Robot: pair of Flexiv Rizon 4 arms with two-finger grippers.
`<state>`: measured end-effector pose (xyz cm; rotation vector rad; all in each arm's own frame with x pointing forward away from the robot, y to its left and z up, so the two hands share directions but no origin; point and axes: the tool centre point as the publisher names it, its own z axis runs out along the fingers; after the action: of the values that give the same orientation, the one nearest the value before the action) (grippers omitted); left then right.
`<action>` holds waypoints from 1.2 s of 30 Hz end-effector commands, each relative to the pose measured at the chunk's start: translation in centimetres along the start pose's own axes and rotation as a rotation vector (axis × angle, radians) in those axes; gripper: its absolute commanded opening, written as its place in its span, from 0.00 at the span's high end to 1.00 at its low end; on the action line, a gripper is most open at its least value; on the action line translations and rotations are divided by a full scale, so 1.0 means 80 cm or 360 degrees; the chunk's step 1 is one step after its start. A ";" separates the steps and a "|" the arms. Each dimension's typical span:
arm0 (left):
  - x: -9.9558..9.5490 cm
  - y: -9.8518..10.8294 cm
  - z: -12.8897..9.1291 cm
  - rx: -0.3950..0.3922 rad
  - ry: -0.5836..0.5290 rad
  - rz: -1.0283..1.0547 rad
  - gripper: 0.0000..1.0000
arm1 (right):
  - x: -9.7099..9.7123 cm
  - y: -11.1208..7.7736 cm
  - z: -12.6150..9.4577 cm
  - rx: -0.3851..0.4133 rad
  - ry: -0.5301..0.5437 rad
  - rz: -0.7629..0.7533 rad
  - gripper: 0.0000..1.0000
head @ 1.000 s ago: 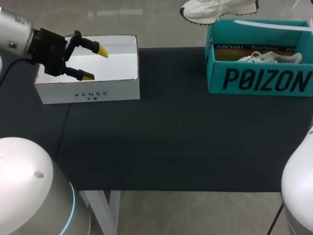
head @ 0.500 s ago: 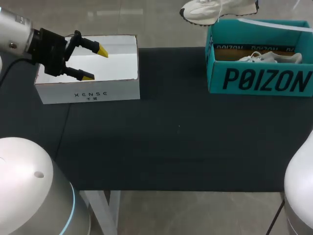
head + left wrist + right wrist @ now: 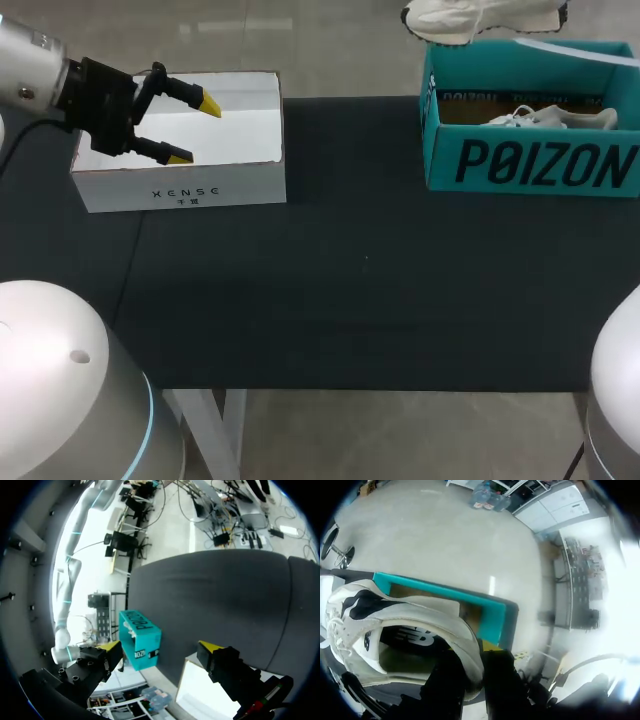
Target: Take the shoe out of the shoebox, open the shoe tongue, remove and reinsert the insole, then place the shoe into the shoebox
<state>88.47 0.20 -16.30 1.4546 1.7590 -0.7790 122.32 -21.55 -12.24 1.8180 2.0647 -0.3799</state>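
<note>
Hanging above the shoebox's far wall, the shoe (image 3: 485, 15) is clear of the box, toe toward the tabletop's left. The right gripper (image 3: 474, 662) holds it, its fingers pinching the heel wall from inside and outside. The teal shoebox (image 3: 530, 165) sits open at the tabletop's far right corner, with a second shoe (image 3: 555, 118) lying inside. The left gripper (image 3: 195, 131) hovers over the open white box (image 3: 180, 192) at the far left edge, fingers spread wide with nothing between them. The two boxes stand well apart, and the dark tabletop (image 3: 360, 290) stretches between them and on to the near edge.
</note>
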 end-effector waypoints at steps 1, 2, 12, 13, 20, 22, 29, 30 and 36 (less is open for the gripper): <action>-0.001 0.000 0.000 0.0000 0.0006 0.0000 0.00 | -0.019 -0.023 0.019 -0.0133 0.0007 0.0023 1.00; -0.001 0.000 0.000 0.0000 0.0006 0.0000 0.00 | -0.023 -0.026 0.024 -0.0140 -0.0008 0.0030 1.00; -0.001 0.000 0.000 0.0000 0.0006 0.0000 0.00 | -0.023 -0.037 0.084 -0.0083 -0.0054 0.0094 1.00; -0.001 0.000 0.000 0.0000 0.0006 0.0000 0.00 | -0.022 -0.037 0.090 -0.0073 -0.0047 0.0091 1.00; -0.001 0.000 0.000 0.0000 0.0006 0.0000 0.00 | -0.033 -0.030 0.138 -0.0047 -0.0061 0.0224 1.00; -0.001 0.000 0.000 0.0000 0.0006 0.0000 0.00 | -0.039 -0.028 0.150 -0.0030 -0.0077 0.0249 1.00; -0.001 0.000 0.000 0.0000 0.0006 0.0000 0.00 | -0.048 -0.020 0.189 0.0034 -0.0099 0.0272 1.00; -0.001 0.000 0.000 0.0000 0.0006 0.0000 0.00 | -0.048 -0.018 0.193 0.0033 -0.0111 0.0277 1.00; -0.001 0.000 0.000 0.0000 0.0006 0.0000 0.00 | -0.040 -0.008 0.216 0.0055 -0.0121 0.0277 1.00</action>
<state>88.47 0.20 -16.30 1.4545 1.7590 -0.7790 121.76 -31.80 -25.23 1.9345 1.8386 -0.3921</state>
